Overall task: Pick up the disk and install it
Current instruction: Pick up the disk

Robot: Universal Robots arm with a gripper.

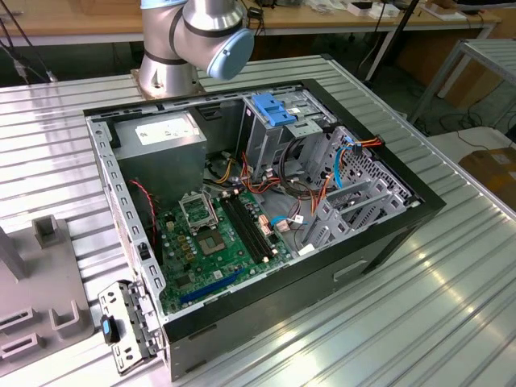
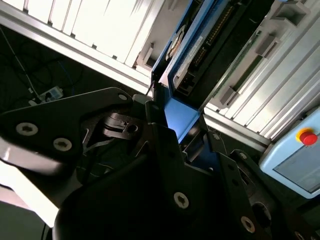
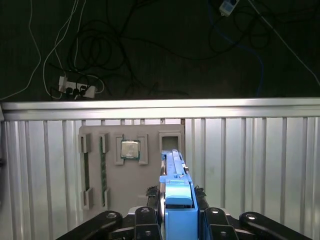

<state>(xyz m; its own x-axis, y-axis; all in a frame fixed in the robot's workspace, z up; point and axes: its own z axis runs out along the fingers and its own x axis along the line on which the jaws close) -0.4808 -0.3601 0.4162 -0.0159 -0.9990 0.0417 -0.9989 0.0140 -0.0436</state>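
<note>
**A:** What takes up the most room?

**B:** The ribbed metal surface. An open computer case lies on it with the green motherboard facing up. In the exterior view the arm's base stands at eleven o'clock of the case, and a grey tray sits at eight o'clock.

**A:** And the disk?

**B:** In both wrist views the disk stands on edge in the pincer. The pincer is pinching it by its light-blue sides.

**A:** What is behind it?

**B:** In the first wrist view it is seen against the grey tray, near the surface's edge. A processor chip sits in a square seat of that tray, and a green memory stick lies in a slot beside it.
</note>
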